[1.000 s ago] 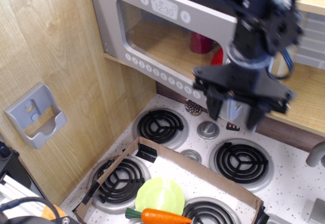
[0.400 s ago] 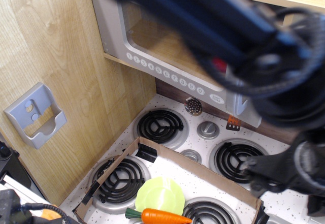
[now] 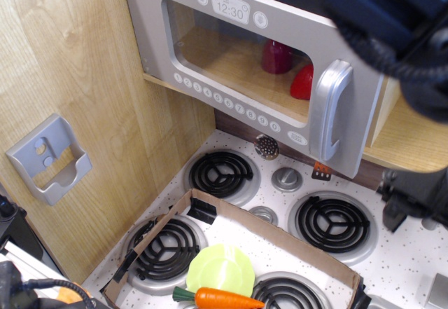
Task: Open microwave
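The microwave (image 3: 245, 64) clock reads 12:30; its door stands slightly ajar. At 3 o'clock, the blurred claw (image 3: 413, 197): cannot tell its state. Speckled white counter (image 3: 413, 253) below.

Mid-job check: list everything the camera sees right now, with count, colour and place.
microwave: 1, grey, upper centre; door looks swung slightly ajar
handle: 1, silver, door's right edge
red items: 2, inside the microwave, behind the window
wall bracket: 1, grey, on the left wood panel
stove burners: 4 visible, black coils, white speckled stovetop
stove knobs: 2, silver, between the burners
cardboard tray: 1, brown, front stovetop
plate: 1, lime green, in the tray
carrot: 1, orange, bottom edge
robot arm: black, blurred, upper right; gripper state unreadable
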